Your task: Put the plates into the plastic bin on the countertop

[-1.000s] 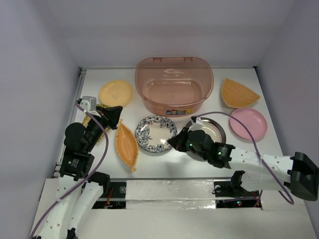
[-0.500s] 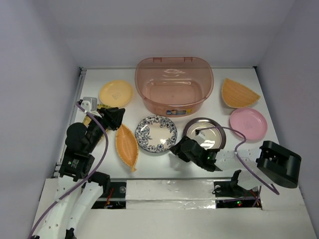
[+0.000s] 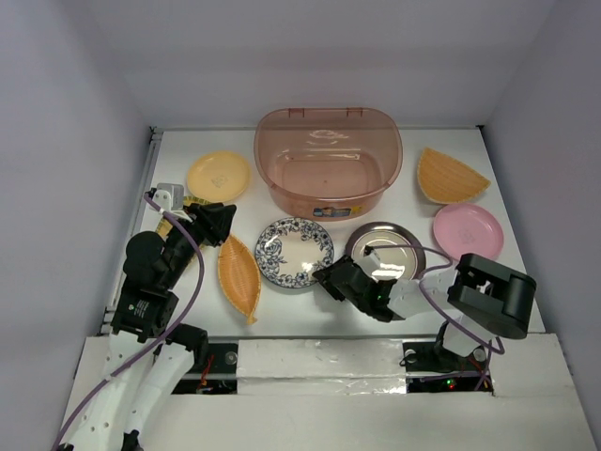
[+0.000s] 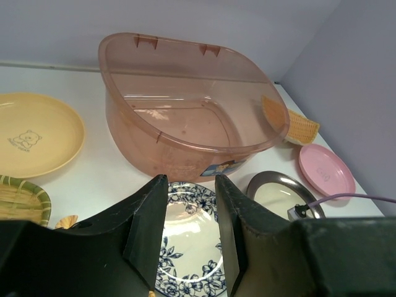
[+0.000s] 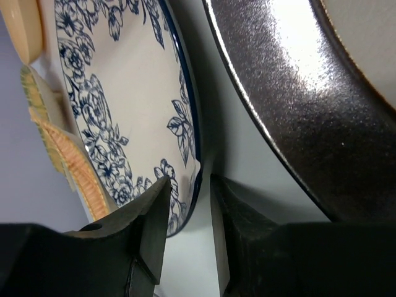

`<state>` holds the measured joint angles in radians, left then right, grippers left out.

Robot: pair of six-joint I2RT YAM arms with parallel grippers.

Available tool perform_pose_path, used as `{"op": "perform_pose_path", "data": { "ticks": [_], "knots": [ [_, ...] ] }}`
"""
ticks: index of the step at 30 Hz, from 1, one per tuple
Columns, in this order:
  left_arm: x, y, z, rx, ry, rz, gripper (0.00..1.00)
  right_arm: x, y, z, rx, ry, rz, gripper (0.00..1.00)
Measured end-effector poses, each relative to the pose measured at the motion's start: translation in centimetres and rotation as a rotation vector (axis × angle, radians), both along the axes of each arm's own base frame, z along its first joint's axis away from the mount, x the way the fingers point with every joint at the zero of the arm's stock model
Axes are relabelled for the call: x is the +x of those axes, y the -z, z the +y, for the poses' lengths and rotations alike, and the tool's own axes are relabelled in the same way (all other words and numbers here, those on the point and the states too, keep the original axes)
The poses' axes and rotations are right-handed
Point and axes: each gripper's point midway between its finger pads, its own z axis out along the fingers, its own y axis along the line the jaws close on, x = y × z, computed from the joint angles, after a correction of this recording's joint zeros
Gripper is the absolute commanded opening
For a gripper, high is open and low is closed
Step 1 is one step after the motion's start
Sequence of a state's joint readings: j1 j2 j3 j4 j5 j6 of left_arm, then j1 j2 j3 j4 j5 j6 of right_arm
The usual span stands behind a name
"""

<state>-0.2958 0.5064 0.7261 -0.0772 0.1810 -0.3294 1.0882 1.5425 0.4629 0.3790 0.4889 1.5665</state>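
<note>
The reddish plastic bin (image 3: 327,164) stands empty at the back centre of the countertop (image 3: 413,202). The blue-floral plate (image 3: 294,252) lies flat in front of it. My right gripper (image 3: 327,279) is low at that plate's near right rim. In the right wrist view the open gripper (image 5: 189,185) straddles the rim of the plate (image 5: 124,93) without pinching it. The brown-rimmed plate (image 3: 387,246) lies just to the right. My left gripper (image 3: 221,218) is open and empty, above the table, left of the floral plate (image 4: 189,247).
The round yellow plate (image 3: 218,176) lies back left and the orange leaf-shaped plate (image 3: 238,272) front left. The yellow ribbed plate (image 4: 18,198) is partly under my left arm. The orange fan-shaped plate (image 3: 449,176) and the pink plate (image 3: 467,232) lie at the right.
My right arm has folded back toward its base and its gripper has come down, onto the floral plate's near right rim. The left gripper has barely shifted.
</note>
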Motion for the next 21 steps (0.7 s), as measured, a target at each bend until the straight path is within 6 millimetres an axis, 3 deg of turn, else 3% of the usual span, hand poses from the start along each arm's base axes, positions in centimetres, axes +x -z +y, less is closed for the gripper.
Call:
{"op": "perform_pose_path", "data": {
  "ticks": [7,10,11,15,21],
  "knots": [
    [0.0,0.1,0.0,0.001,-0.003,0.002,0.34,1.2,0.2,0.9,0.052,0.062,-0.006,0.33],
    [0.0,0.1,0.1,0.001,-0.005,0.002,0.34,1.3,0.4,1.1,0.073,0.077,0.002,0.24],
    [0.0,0.1,0.1,0.001,-0.006,0.002,0.34,1.3,0.5,1.1,0.077,0.079,0.003,0.14],
    [0.0,0.1,0.1,0.001,-0.006,0.002,0.34,1.2,0.7,0.8,0.104,0.103,0.022,0.00],
    [0.1,0.1,0.2,0.001,-0.010,0.002,0.34,0.2,-0.9,-1.2,0.076,0.092,0.013,0.00]
  ]
}}
